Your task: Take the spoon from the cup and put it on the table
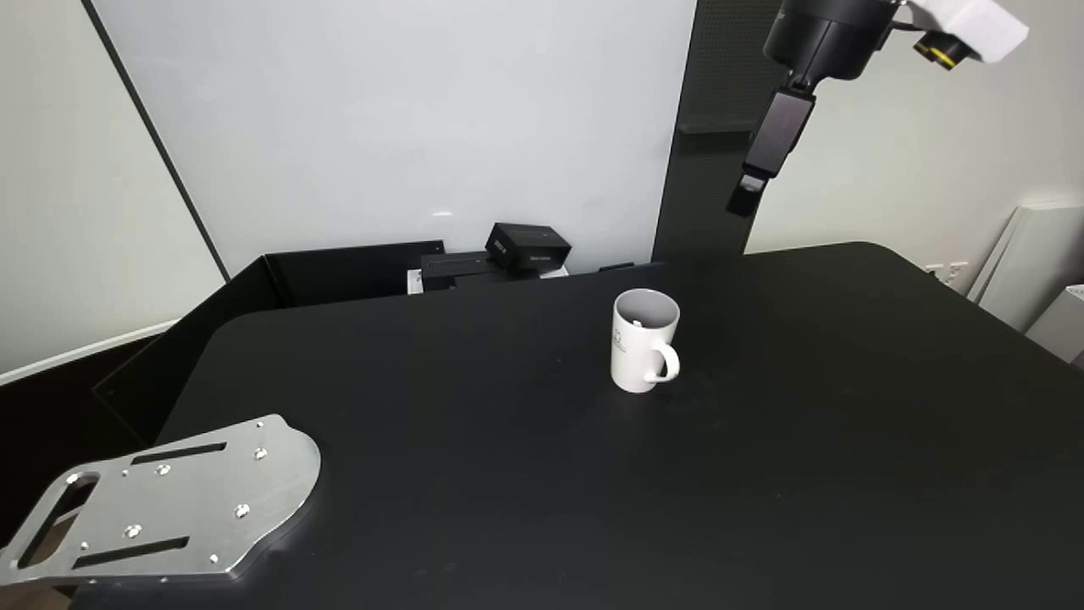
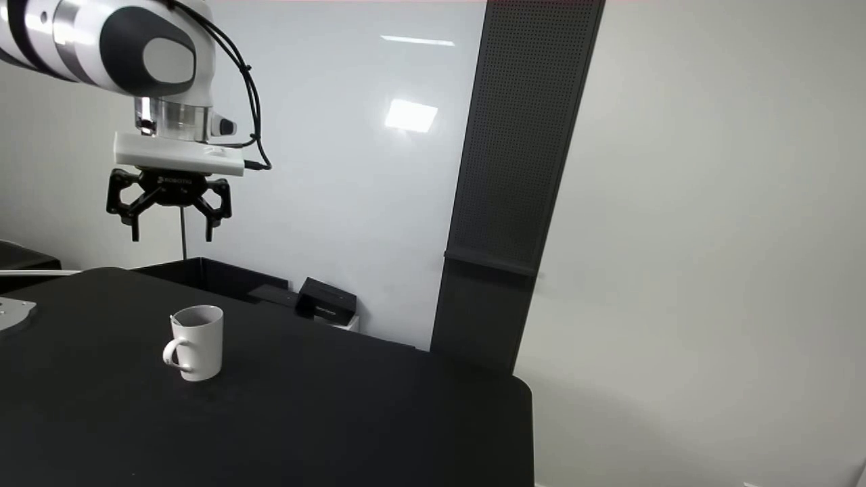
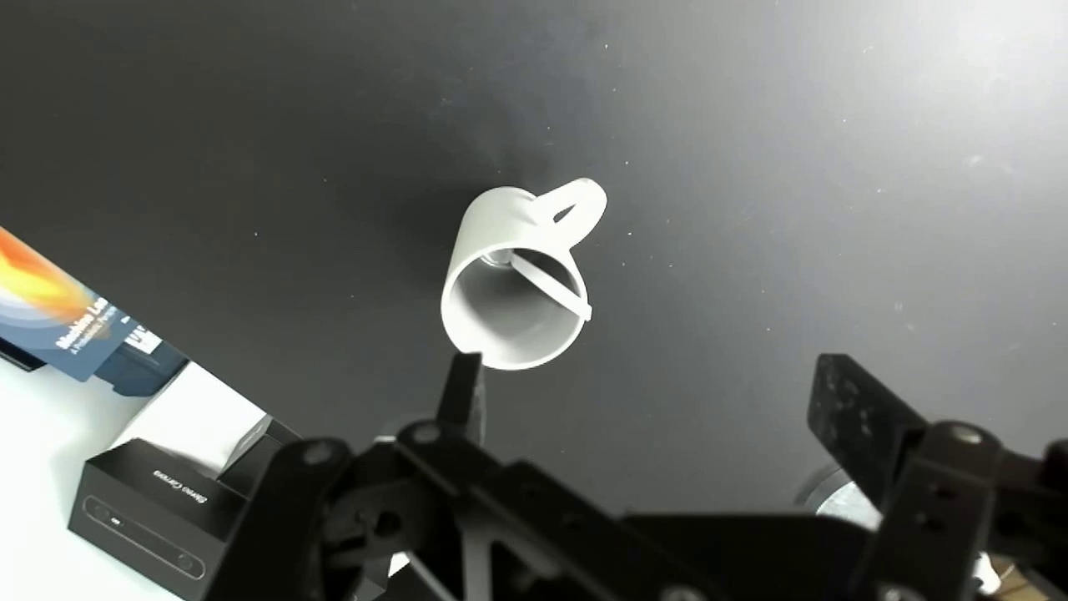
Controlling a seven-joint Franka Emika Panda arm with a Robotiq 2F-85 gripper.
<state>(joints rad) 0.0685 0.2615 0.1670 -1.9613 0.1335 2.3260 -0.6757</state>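
White on white, so we're squinting a bit: the spoon (image 3: 551, 287) leans in the cup (image 1: 633, 360), one end poking just past the rim and the rest slanting down inside. The cup's upright on the worktop (image 1: 474, 440), and the hand (image 2: 172, 240) hangs well above, jaws spread wide with nothing between them.

Our guess is the spoon's light plastic, stiff enough not to fold but maybe a bit slick, so a soft, centred pinch should do it. Only that little end sticks out, so that's where we'd grab, with the hand turned so the jaws close across the thin stem. Biggest worry: nipping the rim too and tipping the cup, which looks ceramic, so we'd treat it as breakable. We'd lift straight up until the far end clears.
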